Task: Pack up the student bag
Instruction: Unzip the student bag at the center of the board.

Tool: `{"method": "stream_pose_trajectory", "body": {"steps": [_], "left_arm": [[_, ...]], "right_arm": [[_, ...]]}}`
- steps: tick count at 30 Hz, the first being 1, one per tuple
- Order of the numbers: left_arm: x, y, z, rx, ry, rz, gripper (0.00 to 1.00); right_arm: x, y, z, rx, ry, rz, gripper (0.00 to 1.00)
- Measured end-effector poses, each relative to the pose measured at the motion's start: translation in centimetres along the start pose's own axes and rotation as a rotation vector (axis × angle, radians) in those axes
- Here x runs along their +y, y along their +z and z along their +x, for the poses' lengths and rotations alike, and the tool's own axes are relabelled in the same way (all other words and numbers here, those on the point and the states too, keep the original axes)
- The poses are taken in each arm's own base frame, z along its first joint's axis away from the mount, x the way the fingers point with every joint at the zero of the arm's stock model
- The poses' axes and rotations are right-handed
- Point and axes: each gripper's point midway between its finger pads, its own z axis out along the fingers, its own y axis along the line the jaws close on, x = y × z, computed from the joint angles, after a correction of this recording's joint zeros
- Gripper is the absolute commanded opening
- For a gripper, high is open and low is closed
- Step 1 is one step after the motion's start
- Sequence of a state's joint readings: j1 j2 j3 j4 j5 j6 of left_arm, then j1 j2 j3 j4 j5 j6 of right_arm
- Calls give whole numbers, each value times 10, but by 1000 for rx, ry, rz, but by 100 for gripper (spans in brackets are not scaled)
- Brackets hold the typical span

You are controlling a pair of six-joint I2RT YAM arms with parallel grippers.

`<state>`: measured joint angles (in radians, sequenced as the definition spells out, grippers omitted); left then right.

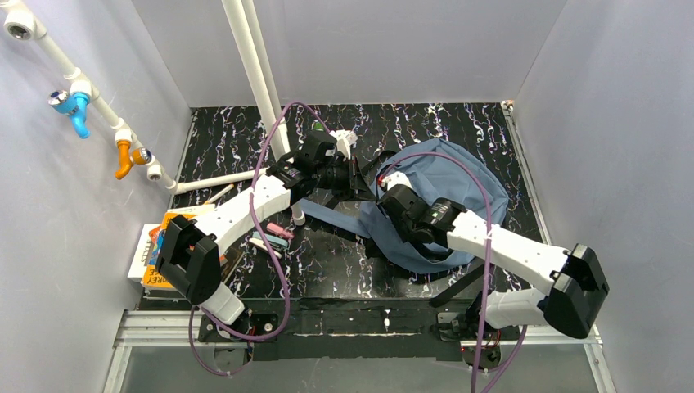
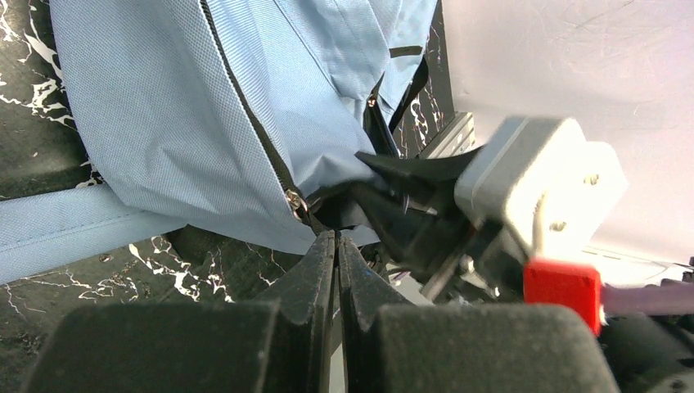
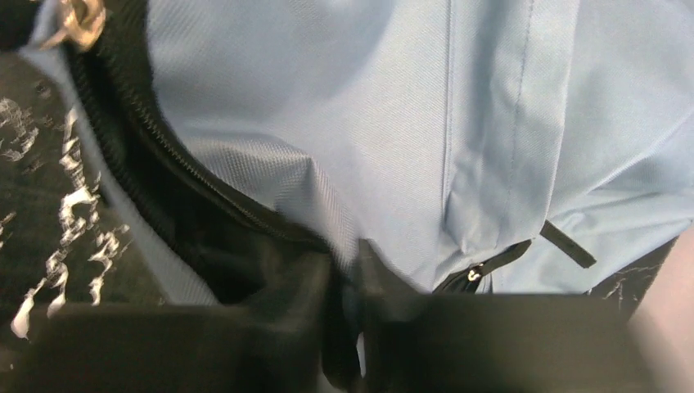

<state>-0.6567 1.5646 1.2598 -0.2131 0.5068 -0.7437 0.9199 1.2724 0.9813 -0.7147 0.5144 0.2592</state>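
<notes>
Both my grippers work at the zip opening of the student bag (image 1: 458,184).

The bag lies slumped on the right half of the black marbled table (image 1: 237,139), with its blue strap reaching toward the middle. My left gripper (image 2: 335,241) has its fingers pressed fully together, the tips right at the bag's edge beside the metal zipper pull (image 2: 292,199); I cannot tell if any cloth is caught between them. My right gripper (image 3: 345,311) is low on the blue fabric just beside the open zipper (image 3: 188,176). Its fingers are blurred, with only a narrow gap, so I cannot tell if they pinch the fabric.
</notes>
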Motion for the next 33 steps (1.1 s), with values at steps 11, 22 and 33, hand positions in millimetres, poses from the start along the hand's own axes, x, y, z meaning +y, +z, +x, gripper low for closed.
{"method": "stream_pose_trajectory", "body": {"steps": [11, 22, 33], "left_arm": [[21, 6, -24, -159, -11, -92, 0], [38, 25, -53, -286, -42, -186, 0], [29, 38, -90, -291, 132, -241, 0]], "right_arm": [[-17, -3, 8, -75, 428, 144, 1], [-30, -50, 26, -392, 794, -122, 1], [-37, -63, 15, -379, 674, -90, 1]]}}
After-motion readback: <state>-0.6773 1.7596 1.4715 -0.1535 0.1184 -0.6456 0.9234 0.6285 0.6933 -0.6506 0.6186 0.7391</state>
